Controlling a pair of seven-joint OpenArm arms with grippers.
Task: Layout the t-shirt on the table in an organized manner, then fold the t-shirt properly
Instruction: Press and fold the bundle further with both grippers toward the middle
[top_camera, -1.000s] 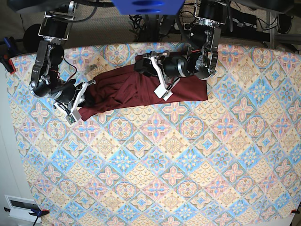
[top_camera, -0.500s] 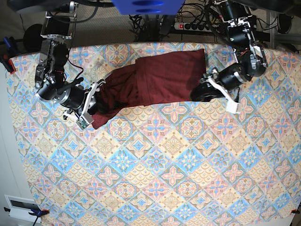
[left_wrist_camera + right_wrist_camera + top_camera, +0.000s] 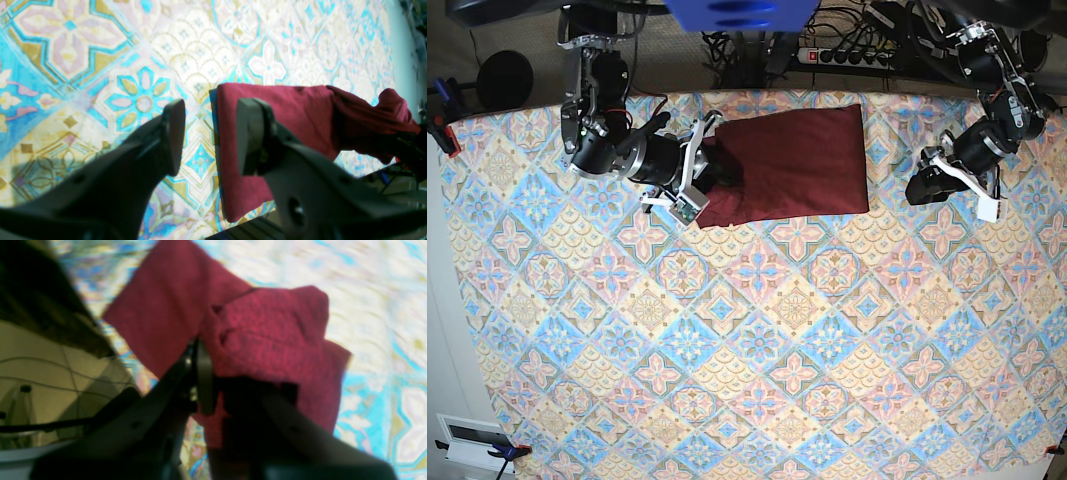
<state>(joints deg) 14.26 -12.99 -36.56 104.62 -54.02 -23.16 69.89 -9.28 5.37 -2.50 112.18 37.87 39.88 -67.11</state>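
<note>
From overhead, the dark red t-shirt (image 3: 792,160) lies as a folded rectangle near the far edge of the worktop (image 3: 757,350), which is covered in pastel blue, pink and cream diamond tiles. My right pincer (image 3: 695,185) sits at the shirt's left end in that view, and my left pincer (image 3: 942,180) hangs over bare tiles just off the shirt's other end, apart from the cloth. The overhead view shows how each pincer stands; the wrist cameras do too. Through my left wrist camera, my left pincer (image 3: 208,136) is open with a clear gap between its two dark fingers (image 3: 173,136), holding nothing, and the shirt's (image 3: 283,133) straight edge lies on the tiled worktop (image 3: 100,66) beyond them. Through my right wrist camera, blurred, my right pincer (image 3: 213,386) is closed on a bunched fold of the t-shirt (image 3: 267,336), the fabric heaped over its tips, with a flatter part of the shirt spreading away across the worktop (image 3: 383,323) behind.
</note>
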